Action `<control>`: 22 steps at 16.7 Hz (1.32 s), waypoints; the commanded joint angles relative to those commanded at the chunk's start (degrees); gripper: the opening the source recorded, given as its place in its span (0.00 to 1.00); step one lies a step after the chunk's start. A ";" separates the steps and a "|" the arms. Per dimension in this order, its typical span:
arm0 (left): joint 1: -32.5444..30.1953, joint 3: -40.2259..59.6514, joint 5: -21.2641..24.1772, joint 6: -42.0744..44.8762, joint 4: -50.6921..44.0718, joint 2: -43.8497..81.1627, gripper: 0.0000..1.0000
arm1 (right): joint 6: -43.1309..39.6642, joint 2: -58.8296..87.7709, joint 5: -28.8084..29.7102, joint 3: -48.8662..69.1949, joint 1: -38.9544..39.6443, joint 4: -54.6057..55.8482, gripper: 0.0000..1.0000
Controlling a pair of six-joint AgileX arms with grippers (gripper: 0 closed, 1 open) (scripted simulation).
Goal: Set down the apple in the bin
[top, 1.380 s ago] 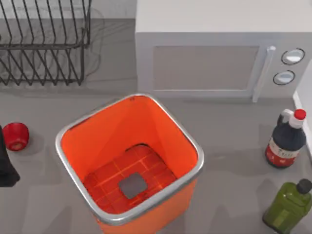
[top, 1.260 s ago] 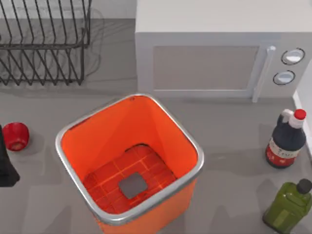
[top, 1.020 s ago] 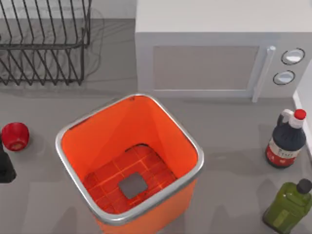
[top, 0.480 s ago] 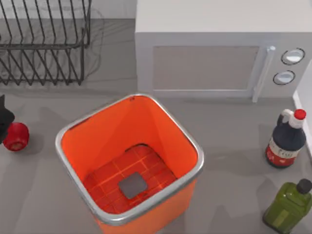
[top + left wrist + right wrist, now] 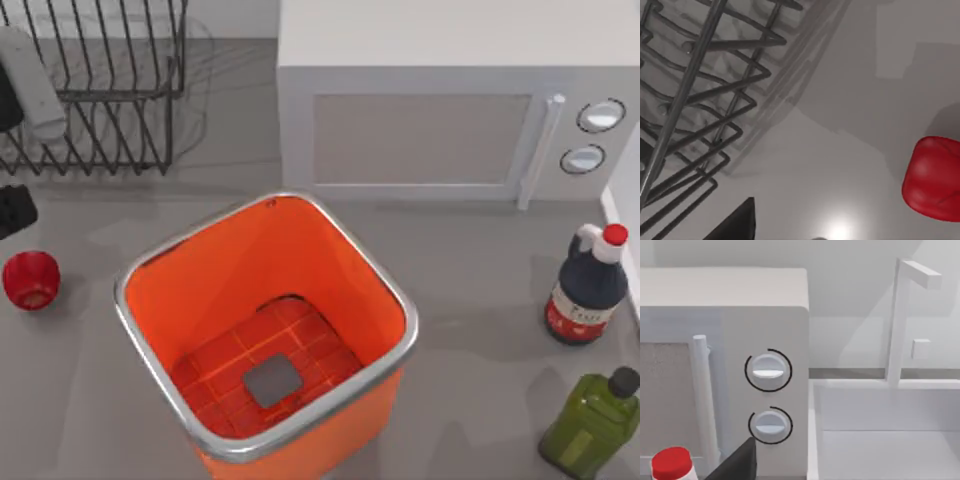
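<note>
The grey table (image 5: 480,300) is smooth and faintly glossy, catching soft shadows from everything standing on it. At its far left edge in the top view the left gripper (image 5: 12,210) hangs just above the surface, a dark tip showing beneath a pale arm link; whether its fingers are spread or closed I cannot tell. The apple (image 5: 30,279) sits on the table just beside that gripper, on the near side of it, not touching it. From the left wrist view the apple (image 5: 934,177) lies close by on bare grey surface with a shadow behind it.

Right beyond the left gripper stands a black wire dish rack (image 5: 95,85), its bars throwing a tangle of thin shadows on the tabletop; the left wrist view shows the rack's wires (image 5: 695,100) close up.

The bin (image 5: 380,290) stands well to the right of that gripper, near the middle of the table, open upward, its tiled floor with the grey square bare. Behind the bin a white microwave (image 5: 430,120) sits against the back wall, with a vertical handle and two round dials.

On the right side of the table a dark sauce bottle (image 5: 588,288) with a red cap stands upright, and nearer the front edge a green bottle (image 5: 592,425) with a black cap.

The right wrist view looks at the microwave's dials (image 5: 768,371), the sauce bottle's red cap (image 5: 671,464), and a white sink (image 5: 885,430) with a white tap beside the microwave; a dark fingertip sits at the frame's lower edge, and the right gripper's state cannot be told.
</note>
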 joint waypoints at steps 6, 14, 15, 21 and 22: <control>3.45 10.16 0.97 9.99 -12.50 21.01 1.00 | 0.00 0.00 0.00 0.00 0.00 0.00 1.00; 3.89 10.91 0.88 11.16 -14.23 24.03 1.00 | 0.00 0.00 0.00 0.00 0.00 0.00 1.00; 3.90 10.34 0.89 11.05 -13.46 24.38 1.00 | 0.00 0.00 0.00 0.00 0.00 0.00 1.00; 3.43 3.66 0.93 10.57 -1.44 29.14 1.00 | 0.00 0.00 0.00 0.00 0.00 0.00 1.00; 3.38 2.96 0.94 10.55 -0.39 29.71 1.00 | 0.00 0.00 0.00 0.00 0.00 0.00 1.00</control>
